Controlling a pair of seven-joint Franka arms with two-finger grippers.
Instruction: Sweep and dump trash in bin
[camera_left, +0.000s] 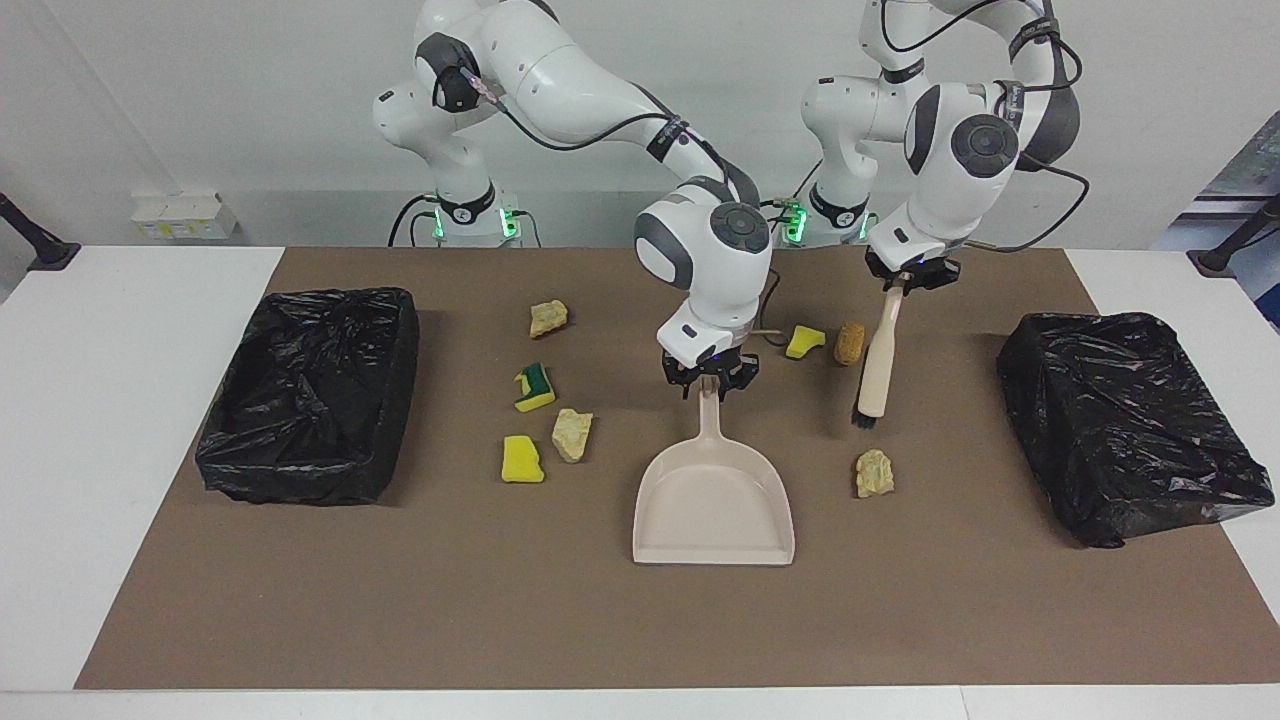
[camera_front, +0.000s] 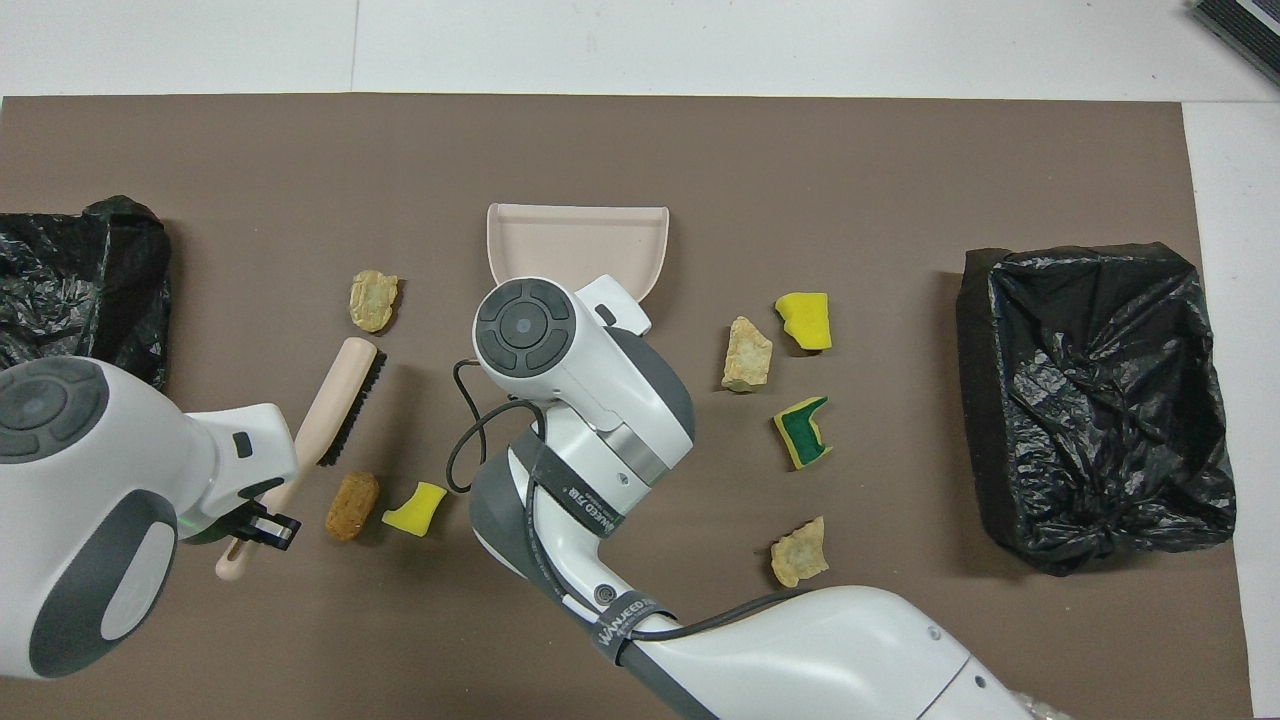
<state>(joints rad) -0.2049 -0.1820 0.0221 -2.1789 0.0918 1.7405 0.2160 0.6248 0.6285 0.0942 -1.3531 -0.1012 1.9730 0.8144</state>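
Currently seven trash chunks lie loose on the brown mat (camera_left: 400, 620), none in the dustpan (camera_left: 714, 510), which sits mid-mat, mouth away from the robots. Toward the right arm's end of the dustpan: a beige lump (camera_left: 548, 317), green-backed sponge (camera_left: 535, 388), second beige lump (camera_left: 572, 434), yellow bit (camera_left: 521, 460). Toward the left arm's end: yellow bit (camera_left: 804, 341), orange-brown lump (camera_left: 849, 342), and a beige lump (camera_left: 874, 473) just beside the pan. Black-lined bin (camera_left: 310, 395) at one end, another (camera_left: 1130, 425) at the other.

Right gripper (camera_left: 710, 383) sits at the tip of the dustpan handle; whether its fingers have closed on it, cannot tell. Left gripper (camera_left: 912, 275) is clamped on the brush (camera_left: 875, 365) handle, bristles held well clear of the mat.

Step in hand, by my read: secure the pan. Grip should seat squarely on the handle before any lift, keeping the pan lip flat so chunks roll in; brush strokes should aim at the mouth.

Facing view shows gripper height and handle contact. Overhead view hides the pan handle under the right arm but shows the brush bristles (camera_front: 357, 415) and chunk spacing plainly.
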